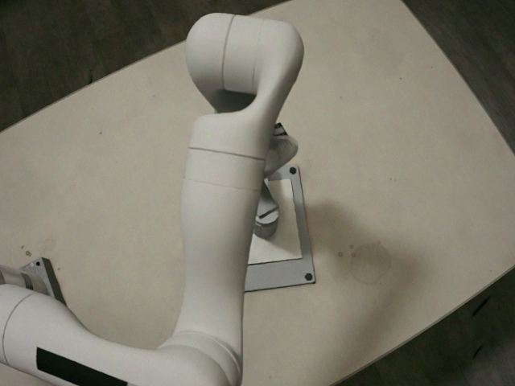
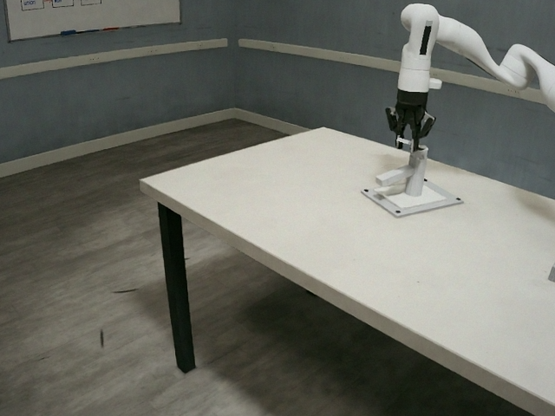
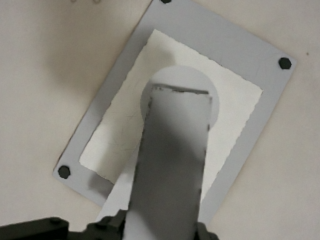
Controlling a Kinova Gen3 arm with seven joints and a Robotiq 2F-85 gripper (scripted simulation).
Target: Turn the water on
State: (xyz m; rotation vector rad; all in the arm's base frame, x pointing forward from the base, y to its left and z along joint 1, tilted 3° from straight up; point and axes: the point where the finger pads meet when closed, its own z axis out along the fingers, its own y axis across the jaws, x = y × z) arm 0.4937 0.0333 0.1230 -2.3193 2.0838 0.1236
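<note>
The white tap (image 2: 417,172) stands upright on a grey base plate (image 2: 441,204) (image 1: 305,232) (image 3: 260,55) on the table, its spout (image 2: 388,178) (image 1: 265,222) pointing out to the side. My gripper (image 2: 410,141) (image 3: 160,227) hangs straight down over the tap's top and is shut on the tap's lever (image 2: 401,140) (image 3: 172,160). In the wrist view the lever runs as a grey bar from between my fingers up to the round top of the tap body (image 3: 181,77). In the top view my arm hides the gripper and most of the tap.
The pale table (image 2: 313,224) (image 1: 374,125) carries only the tap and its plate. My arm's grey mount (image 1: 39,269) (image 2: 551,273) sits at one table edge. The room's floor and blue walls lie beyond the table's edges.
</note>
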